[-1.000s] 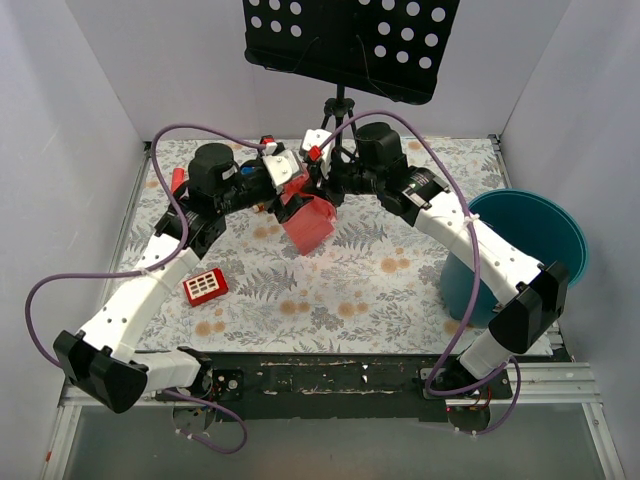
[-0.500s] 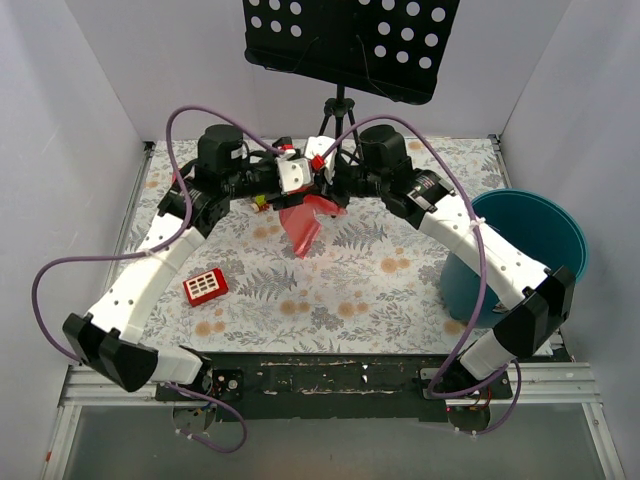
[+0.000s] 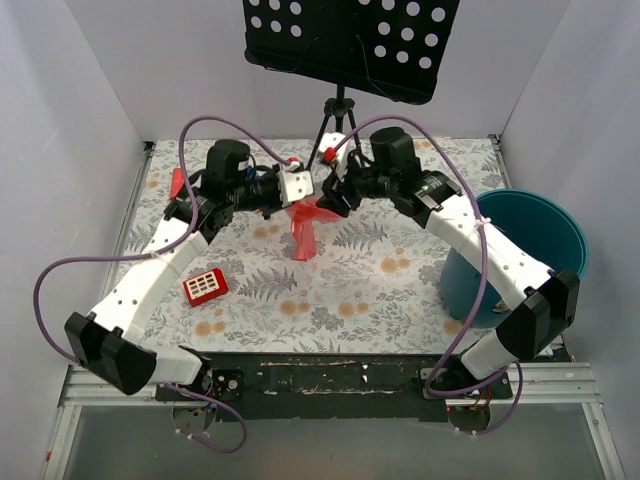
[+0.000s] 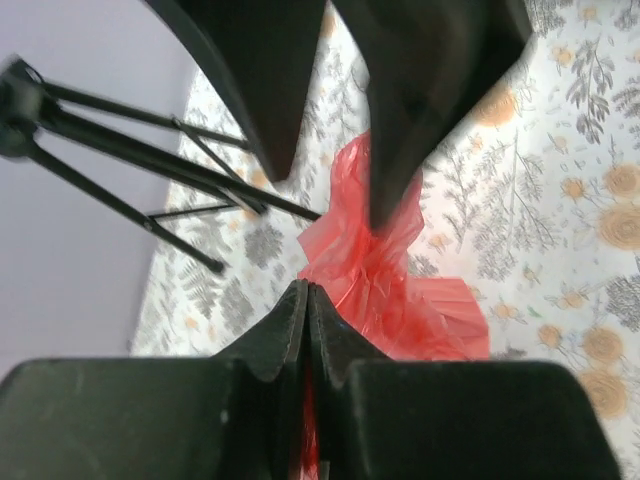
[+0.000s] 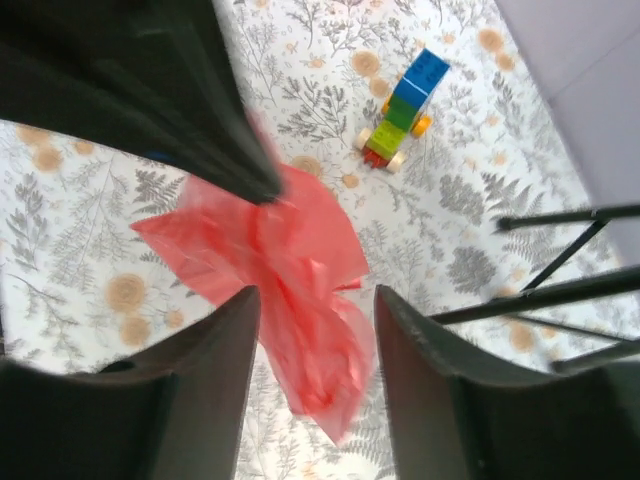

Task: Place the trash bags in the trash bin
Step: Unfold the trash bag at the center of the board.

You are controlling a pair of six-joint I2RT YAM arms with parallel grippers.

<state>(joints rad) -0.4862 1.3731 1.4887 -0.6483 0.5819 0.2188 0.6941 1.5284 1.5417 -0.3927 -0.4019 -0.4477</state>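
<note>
Over the last second the bag (image 3: 303, 230) has gone from a broad, puffed shape spread between both grippers to a narrow bunch hanging under the left one. The right one has let go. Well to the left of the jaws a small red block (image 3: 204, 287) lies on the table; it is not part of this job. The left gripper (image 4: 305, 300) is pressed tight on a pinch of red film, and the rest dangles below its tips. The right gripper (image 5: 318, 300) stands apart, with film loosely between its fingers but not gripped. The bin (image 3: 545, 225) sits far to the right of both jaws. Because it is on the right arm's side, a firm pinch high on the bunch before the left releases looks wise. The bag should then be lifted enough for its tail to clear the rim.
</note>
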